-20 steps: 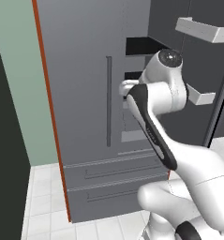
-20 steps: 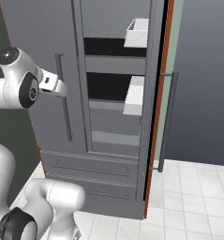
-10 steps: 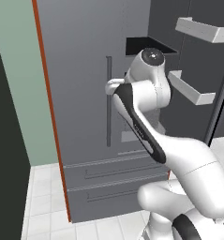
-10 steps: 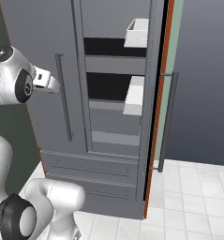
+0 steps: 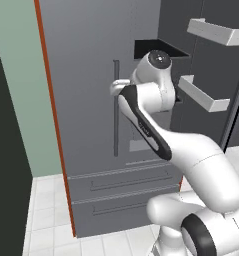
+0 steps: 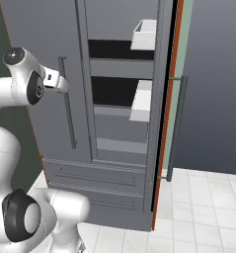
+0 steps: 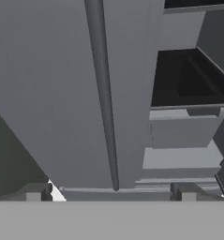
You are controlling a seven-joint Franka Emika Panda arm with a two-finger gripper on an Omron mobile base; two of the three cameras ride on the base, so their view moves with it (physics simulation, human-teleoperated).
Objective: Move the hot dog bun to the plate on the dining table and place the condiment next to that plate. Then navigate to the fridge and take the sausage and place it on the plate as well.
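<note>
Hand view: gripper (image 7: 111,196) spread wide and empty, fingertips (image 7: 36,192) straddling the upper part of the fridge (image 5: 86,100) handle (image 7: 103,93). Right base view: gripper (image 6: 58,84) up against the handle (image 6: 67,108) (contact unclear); right of the handle, black inner shelves (image 6: 117,91), open door shelves (image 6: 141,101). Sausage not discernible.

The place reads as a home kitchen, rendered; a tall dark grey fridge (image 5: 91,100) with a long thin vertical handle (image 6: 67,106) stands with one door open, showing black inner shelves (image 6: 117,91) and light grey door shelves (image 5: 216,32); two drawers (image 5: 126,192) sit below; white floor tiles (image 6: 203,207) and a pale green wall (image 5: 18,75) surround it.
</note>
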